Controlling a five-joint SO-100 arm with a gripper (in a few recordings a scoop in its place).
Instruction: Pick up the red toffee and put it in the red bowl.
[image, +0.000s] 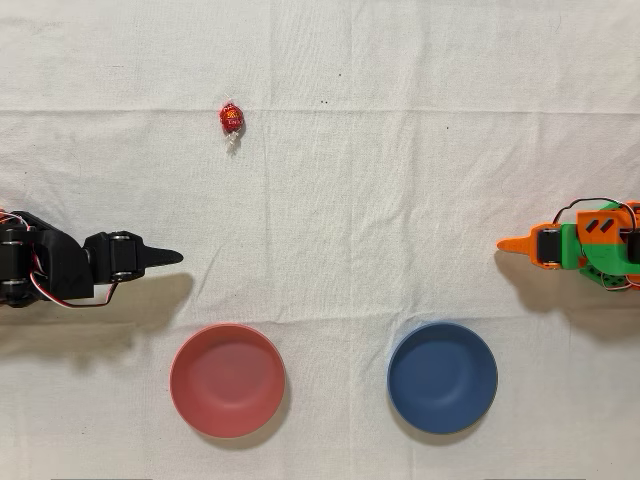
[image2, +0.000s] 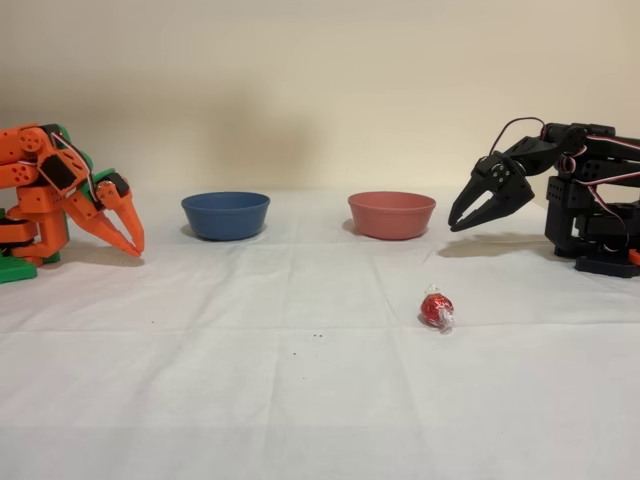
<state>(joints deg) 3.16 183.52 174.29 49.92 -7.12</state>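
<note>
Shiny foil red toffee (image2: 436, 308) (creased white cloth (image2: 250, 380)), matte round red bowl (image2: 391, 214)

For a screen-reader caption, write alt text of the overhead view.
A red toffee lies on a white cloth, apart from the black arm's gripper at left. A red bowl and a blue bowl sit below.

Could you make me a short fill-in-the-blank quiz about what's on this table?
1. The red toffee lies on the ____, not in a bowl.
2. In the overhead view, the bowl nearer the black arm's claw is the ____ one.
3. The red bowl and the blue bowl both hold ____.

Missing words: cloth; red; nothing
</note>
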